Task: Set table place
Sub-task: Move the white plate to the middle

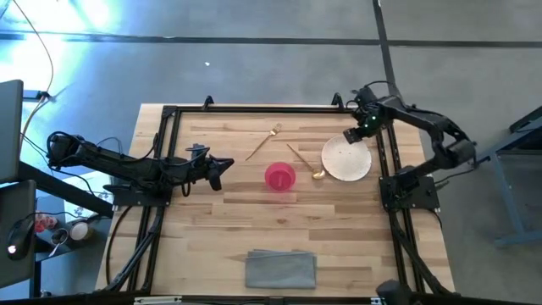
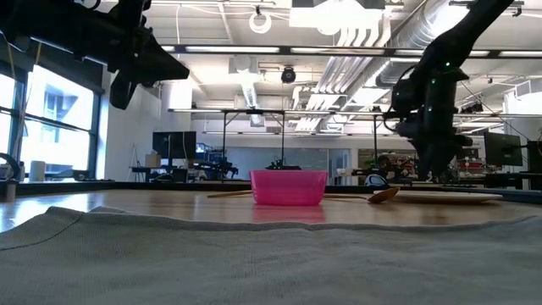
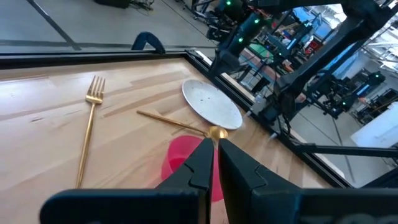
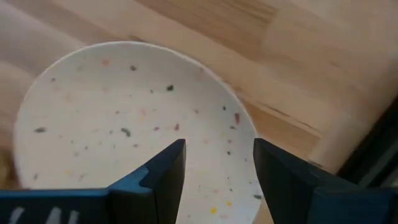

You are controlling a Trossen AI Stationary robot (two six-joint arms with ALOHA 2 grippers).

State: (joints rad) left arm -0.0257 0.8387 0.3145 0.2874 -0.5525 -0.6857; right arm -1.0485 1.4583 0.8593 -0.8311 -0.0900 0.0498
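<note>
The off-white speckled plate (image 1: 347, 159) lies flat on the table (image 1: 212, 246) at the right. The pink bowl (image 1: 280, 176) stands near the middle. The gold spoon (image 1: 306, 161) lies between bowl and plate, its bowl end by the plate. The gold fork (image 1: 264, 142) lies farther back. My right gripper (image 1: 352, 135) is open above the plate's far edge, its fingers (image 4: 165, 171) over the plate (image 4: 124, 124). My left gripper (image 1: 222, 169) is shut and empty, left of the bowl, above the table.
A grey folded cloth (image 1: 280, 268) lies at the table's near edge, in the middle. The black rail frame (image 1: 169, 114) runs around the tabletop. Bare wood shows between the cloth and the bowl.
</note>
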